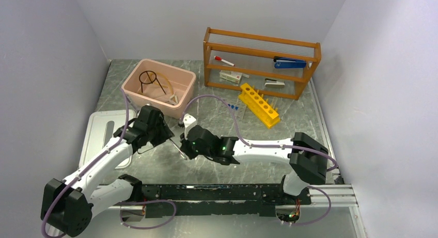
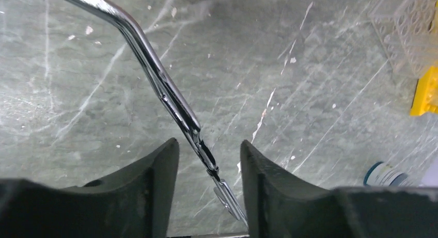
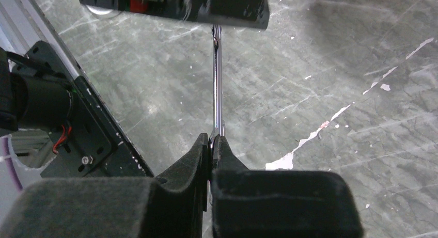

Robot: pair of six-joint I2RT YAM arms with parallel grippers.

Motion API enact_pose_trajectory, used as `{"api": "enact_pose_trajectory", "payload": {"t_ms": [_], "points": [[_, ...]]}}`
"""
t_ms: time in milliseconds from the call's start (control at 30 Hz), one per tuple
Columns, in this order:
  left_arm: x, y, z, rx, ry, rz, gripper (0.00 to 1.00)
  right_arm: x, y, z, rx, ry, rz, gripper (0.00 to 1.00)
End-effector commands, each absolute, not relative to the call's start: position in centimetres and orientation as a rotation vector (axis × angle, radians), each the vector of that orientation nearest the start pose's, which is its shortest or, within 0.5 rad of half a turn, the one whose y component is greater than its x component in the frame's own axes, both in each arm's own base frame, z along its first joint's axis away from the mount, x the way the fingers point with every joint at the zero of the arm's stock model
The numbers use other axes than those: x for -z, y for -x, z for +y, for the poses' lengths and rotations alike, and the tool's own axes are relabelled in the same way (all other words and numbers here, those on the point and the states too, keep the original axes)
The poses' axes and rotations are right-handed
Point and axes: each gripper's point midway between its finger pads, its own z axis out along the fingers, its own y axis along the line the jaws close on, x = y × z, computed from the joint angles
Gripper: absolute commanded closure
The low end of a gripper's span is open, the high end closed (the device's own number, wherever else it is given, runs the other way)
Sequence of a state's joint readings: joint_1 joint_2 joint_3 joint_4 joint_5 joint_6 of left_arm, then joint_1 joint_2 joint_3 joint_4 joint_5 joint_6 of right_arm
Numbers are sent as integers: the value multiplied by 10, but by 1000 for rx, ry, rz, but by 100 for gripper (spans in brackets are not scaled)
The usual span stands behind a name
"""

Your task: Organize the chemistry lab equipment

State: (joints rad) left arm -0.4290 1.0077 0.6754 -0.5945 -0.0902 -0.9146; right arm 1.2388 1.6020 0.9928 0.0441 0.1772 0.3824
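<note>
- Pink bin (image 1: 155,102), far-left corner of the table (image 1: 289,129): holds black wire ring stand (image 1: 150,79)
- Right gripper (image 3: 213,142): clamped on silvery metal tongs (image 2: 168,93), over the table's middle
- Left gripper (image 2: 209,145): jaws apart, tongs between them, seemingly untouched
- Step, judged: handover to your left arm; next, back the right clear, then carry the tongs binward

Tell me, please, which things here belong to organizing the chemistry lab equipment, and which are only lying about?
Belong to the job: silvery metal tongs, black wire ring stand, tiny blue-capped tubes.
Only lying about: red-capped white marker, blue stapler, both on the orange wooden shelf.
</note>
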Motion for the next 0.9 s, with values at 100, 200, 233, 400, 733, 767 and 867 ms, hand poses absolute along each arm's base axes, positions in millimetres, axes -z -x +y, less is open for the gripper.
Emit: {"api": "enact_pose_trajectory", "payload": {"t_ms": [100,200,233,400,733,767,867], "points": [[-105,-237,-148,614,557,2439,71,-155,-171,444,-899,746,1993,100],[-111,-238,-150,636,554,2415,90,-159,-171,444,-914,742,1989,100],[-113,-238,-150,638,555,2409,94,-160,-172,444,-919,738,1984,100],[-128,-235,-144,625,567,2389,95,-178,-175,439,-935,685,1984,84],[-207,-253,-118,522,643,2202,95,-288,-173,394,-1053,520,1751,39],[-217,-259,-117,515,647,2181,95,-295,-173,389,-1052,505,1735,39],[-248,-282,-110,453,704,2110,95,-306,-175,374,-1034,470,1702,39]]}}
